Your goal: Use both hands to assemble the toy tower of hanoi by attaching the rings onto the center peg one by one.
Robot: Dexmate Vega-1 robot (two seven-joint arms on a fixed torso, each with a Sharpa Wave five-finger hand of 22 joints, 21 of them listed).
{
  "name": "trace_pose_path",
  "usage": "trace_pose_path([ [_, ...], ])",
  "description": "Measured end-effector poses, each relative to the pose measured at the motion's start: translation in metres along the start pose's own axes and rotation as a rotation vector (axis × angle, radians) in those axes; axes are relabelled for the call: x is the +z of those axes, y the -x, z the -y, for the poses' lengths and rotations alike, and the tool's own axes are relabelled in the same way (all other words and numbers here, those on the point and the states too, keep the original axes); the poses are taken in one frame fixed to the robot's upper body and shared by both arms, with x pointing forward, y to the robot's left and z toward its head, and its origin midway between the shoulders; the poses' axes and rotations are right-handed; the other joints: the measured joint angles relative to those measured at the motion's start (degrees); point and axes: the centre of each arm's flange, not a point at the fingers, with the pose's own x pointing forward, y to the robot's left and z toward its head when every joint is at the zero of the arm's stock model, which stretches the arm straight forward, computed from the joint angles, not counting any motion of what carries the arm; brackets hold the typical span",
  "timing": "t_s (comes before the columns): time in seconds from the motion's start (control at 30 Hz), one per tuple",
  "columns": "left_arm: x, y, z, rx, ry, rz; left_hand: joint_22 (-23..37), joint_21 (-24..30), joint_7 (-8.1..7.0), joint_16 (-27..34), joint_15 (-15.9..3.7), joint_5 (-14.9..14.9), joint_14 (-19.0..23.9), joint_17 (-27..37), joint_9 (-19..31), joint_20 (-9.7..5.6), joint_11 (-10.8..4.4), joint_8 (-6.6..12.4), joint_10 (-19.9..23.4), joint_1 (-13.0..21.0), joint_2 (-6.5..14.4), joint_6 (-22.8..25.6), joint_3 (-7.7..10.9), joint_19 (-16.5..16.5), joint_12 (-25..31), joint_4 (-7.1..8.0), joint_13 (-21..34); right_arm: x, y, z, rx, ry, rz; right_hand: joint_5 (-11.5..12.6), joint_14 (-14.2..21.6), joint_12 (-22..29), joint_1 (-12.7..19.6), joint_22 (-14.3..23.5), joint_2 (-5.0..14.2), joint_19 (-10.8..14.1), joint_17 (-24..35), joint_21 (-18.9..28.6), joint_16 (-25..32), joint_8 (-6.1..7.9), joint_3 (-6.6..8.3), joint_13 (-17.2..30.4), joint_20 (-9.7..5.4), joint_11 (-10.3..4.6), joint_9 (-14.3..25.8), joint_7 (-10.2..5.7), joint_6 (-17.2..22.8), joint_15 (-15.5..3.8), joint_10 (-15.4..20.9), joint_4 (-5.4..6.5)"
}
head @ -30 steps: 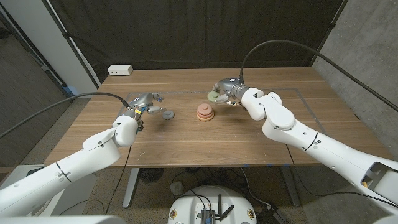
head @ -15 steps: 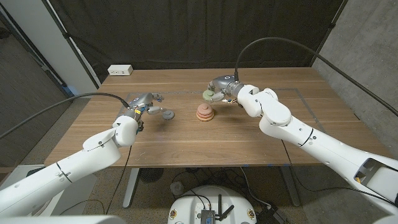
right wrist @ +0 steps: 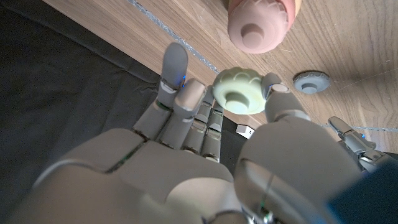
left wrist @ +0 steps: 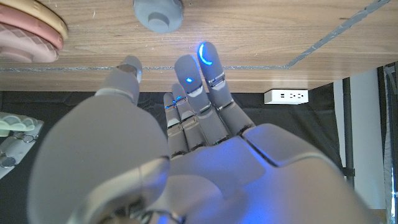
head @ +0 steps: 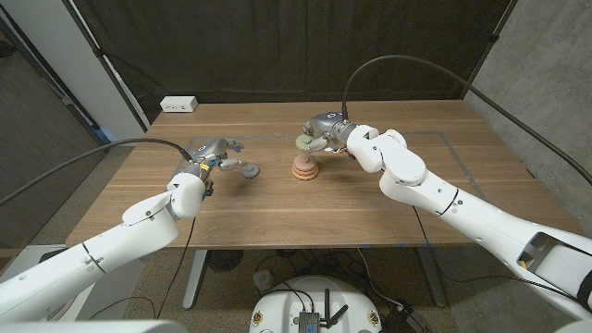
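Note:
The toy tower (head: 304, 167) stands mid-table: stacked pink and tan rings, also in the right wrist view (right wrist: 260, 23). My right hand (head: 326, 131) hovers just above and behind it, pinching a pale green ring (head: 303, 141) (right wrist: 239, 92) between thumb and fingers. A small grey ring (head: 249, 169) (left wrist: 159, 12) lies on the wood to the left of the tower. My left hand (head: 215, 153) (left wrist: 180, 124) stays beside that grey ring, fingers apart, holding nothing.
A white power strip (head: 178, 104) sits at the table's back left edge. A thin taped outline (head: 435, 135) marks a rectangle on the wooden tabletop. Dark curtain hangs behind the table.
My right hand has carried the green ring leftward, from right of the tower to above it. The left hand and grey ring have not moved.

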Motion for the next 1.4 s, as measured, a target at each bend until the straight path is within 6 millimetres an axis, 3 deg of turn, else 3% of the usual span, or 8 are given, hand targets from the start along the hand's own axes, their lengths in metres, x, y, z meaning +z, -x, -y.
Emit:
trace_pose_path([
  [1.4, -0.001, 0.003, 0.003, -0.001, 0.003, 0.008, 0.28, 0.99, -0.09, 0.22, -0.10, 0.00, 0.52, -0.10, -0.01, 0.00, 0.04, 0.00, 0.48, 0.00, 0.00, 0.50, 0.24, 0.00, 0.00, 0.24, 0.29, 0.012, -0.032, -0.015, 0.131, 0.015, -0.025, 0.43, 0.18, -0.82, 0.00, -0.01, 0.00, 0.54, 0.14, 0.00, 0.00, -0.31, 0.24, 0.30, -0.11, 0.08, -0.03, -0.01, -0.01, 0.03, 0.08, -0.24],
])
